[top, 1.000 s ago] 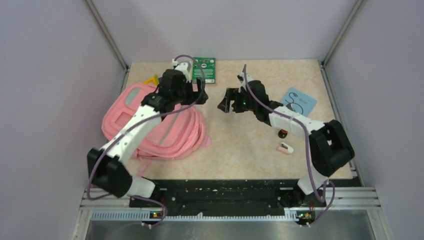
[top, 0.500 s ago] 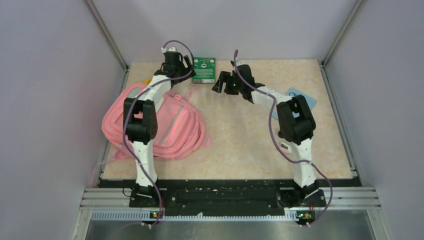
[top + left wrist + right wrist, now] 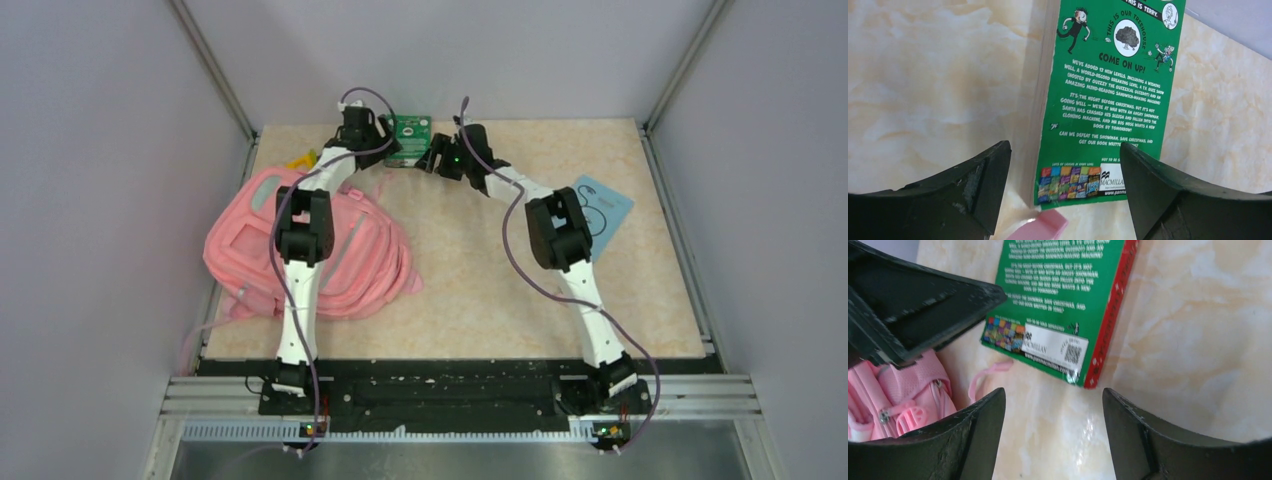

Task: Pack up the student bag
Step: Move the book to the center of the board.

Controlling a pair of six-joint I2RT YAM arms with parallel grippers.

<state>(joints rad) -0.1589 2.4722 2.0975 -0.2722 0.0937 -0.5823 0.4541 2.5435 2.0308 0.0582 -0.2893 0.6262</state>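
Note:
The student bag (image 3: 245,240), pink and soft, lies at the table's left side; its pink fabric and a zipper pull (image 3: 903,400) show in the right wrist view. A green book (image 3: 412,138) lies flat at the far middle. My left gripper (image 3: 385,140) is open just over the book's near left end (image 3: 1108,90), whose lower edge sits between the fingers (image 3: 983,185). My right gripper (image 3: 432,158) is open over bare table just short of the book's red-spined corner (image 3: 1063,285), with nothing between its fingers (image 3: 983,430).
A blue booklet (image 3: 600,205) lies at the right. A yellow thing (image 3: 303,160) pokes out behind the bag. A thin pink strap loop (image 3: 988,372) trails on the table near the book. Grey walls close in the back and both sides.
Both arms have stretched toward the far edge and converged on the green book, the left from over the bag, the right from mid-table. Both pairs of jaws have narrowed a little.

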